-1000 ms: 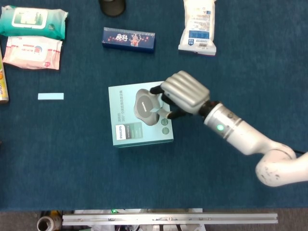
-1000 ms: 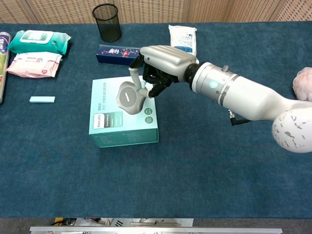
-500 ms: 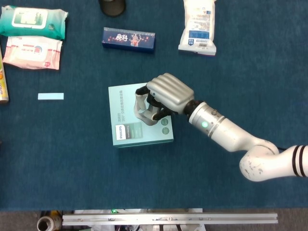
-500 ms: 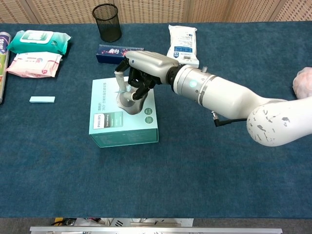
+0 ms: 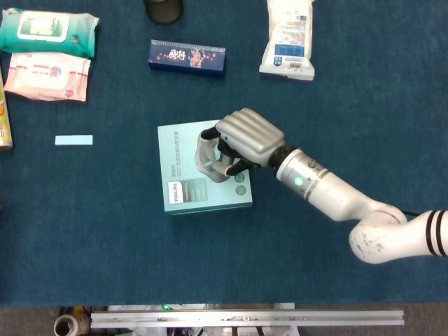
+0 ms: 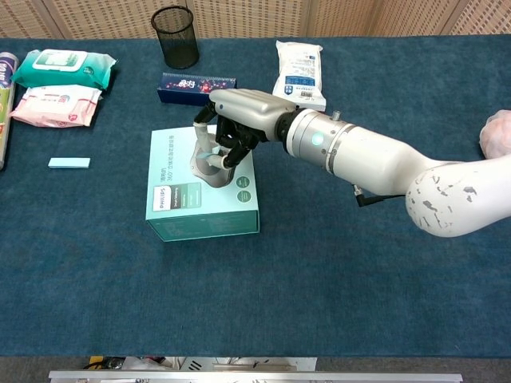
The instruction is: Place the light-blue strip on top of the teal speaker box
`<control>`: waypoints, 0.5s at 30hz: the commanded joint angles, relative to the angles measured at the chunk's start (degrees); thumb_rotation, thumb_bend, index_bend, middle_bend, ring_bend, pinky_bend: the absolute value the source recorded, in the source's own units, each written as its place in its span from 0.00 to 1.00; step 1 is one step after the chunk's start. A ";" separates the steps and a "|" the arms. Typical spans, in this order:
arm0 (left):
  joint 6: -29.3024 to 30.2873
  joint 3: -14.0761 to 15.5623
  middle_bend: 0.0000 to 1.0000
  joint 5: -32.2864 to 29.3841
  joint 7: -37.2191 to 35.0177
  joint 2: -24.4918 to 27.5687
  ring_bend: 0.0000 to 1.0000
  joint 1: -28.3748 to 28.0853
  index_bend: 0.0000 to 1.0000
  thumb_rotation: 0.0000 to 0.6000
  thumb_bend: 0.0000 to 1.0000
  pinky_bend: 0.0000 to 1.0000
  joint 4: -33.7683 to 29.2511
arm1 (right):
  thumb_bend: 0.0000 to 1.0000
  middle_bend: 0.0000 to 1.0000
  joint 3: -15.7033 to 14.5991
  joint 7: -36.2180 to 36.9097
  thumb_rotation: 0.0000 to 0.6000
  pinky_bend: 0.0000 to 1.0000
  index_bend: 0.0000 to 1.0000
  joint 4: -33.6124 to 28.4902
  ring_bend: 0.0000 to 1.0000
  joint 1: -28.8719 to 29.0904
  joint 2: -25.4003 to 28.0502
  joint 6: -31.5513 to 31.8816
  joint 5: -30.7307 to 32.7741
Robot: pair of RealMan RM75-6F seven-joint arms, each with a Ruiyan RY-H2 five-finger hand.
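Here the right hand point(image 5: 241, 140) is hovering over the top face of the teal speaker box point(image 5: 183, 187), its ribbed, brushed-metal back turned up and its dark-jointed fingers point(image 6: 225, 148) curled in with a thin light-blue strip between them. Whether the fingertips are touching the cardboard cannot be told from either view. The smooth white forearm point(image 6: 375, 155) is running off toward four o'clock from the box.

The box itself is a flat, square-cornered carton, matte teal with a grey printed speaker picture partly covered by the hand. It is lying flat near the middle of the tabletop point(image 5: 105, 266), which is covered in a dark blue, felt-like cloth.

Another light-blue strip point(image 5: 73, 140) is a thin, flat rectangle lying on the cloth at about nine o'clock from the box, well apart from it (nothing is touching it).

Up at roughly eleven o'clock, two soft plastic wipe packs are sitting side by side: a green one point(image 5: 47, 31) and a pink one point(image 5: 47, 75) just below it. A long navy printed box point(image 5: 187, 57) is lying at twelve o'clock, with a black mesh cup point(image 6: 176, 37) beyond it, and a crinkled white-and-blue pouch point(image 5: 288, 39) is resting at one o'clock.

The left hand is not appearing in either view.
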 commanded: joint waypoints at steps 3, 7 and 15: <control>-0.18 -0.01 0.30 -0.11 -0.30 -0.12 0.28 -0.02 0.09 1.00 0.36 0.32 0.34 | 0.19 1.00 -0.43 -0.82 1.00 1.00 0.51 0.00 1.00 0.19 -0.18 0.63 0.26; -0.16 0.07 0.30 0.08 -0.53 -0.12 0.28 0.00 0.09 1.00 0.36 0.32 0.55 | 0.11 1.00 -0.52 -1.03 1.00 1.00 0.47 -0.24 1.00 0.22 -0.43 1.20 0.41; 0.33 -0.14 0.30 0.10 -1.13 0.25 0.28 0.18 0.09 1.00 0.36 0.32 0.84 | 0.05 1.00 -1.04 -1.14 1.00 1.00 0.35 -3.05 1.00 -0.41 1.12 2.51 -0.67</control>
